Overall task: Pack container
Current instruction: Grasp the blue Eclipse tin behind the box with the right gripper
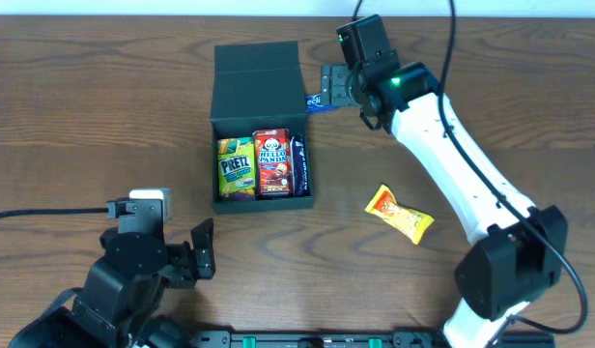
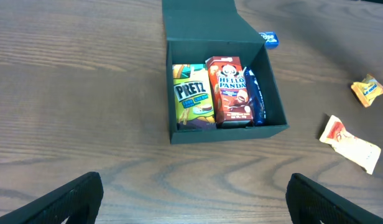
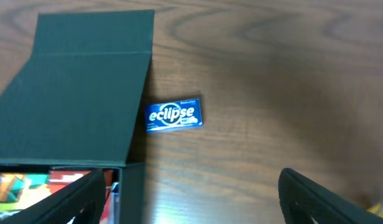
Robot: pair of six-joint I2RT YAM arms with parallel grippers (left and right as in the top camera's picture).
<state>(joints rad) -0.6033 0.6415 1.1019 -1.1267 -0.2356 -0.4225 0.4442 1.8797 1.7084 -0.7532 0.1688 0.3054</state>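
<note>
The dark teal-black container stands mid-table with its flap lid open and lying flat behind it. Inside are a green Pretz box, a red Hello Panda box and a blue packet. A blue Eclipse gum pack lies on the table by the container's right back corner. My right gripper hovers over it, open and empty; in the right wrist view the gum lies beyond the fingers. My left gripper is open and empty, in front of the container.
An orange-yellow snack packet lies right of the container. The left wrist view shows a pale packet and a small yellow packet there. A cable runs from the left edge of the overhead view to my left gripper.
</note>
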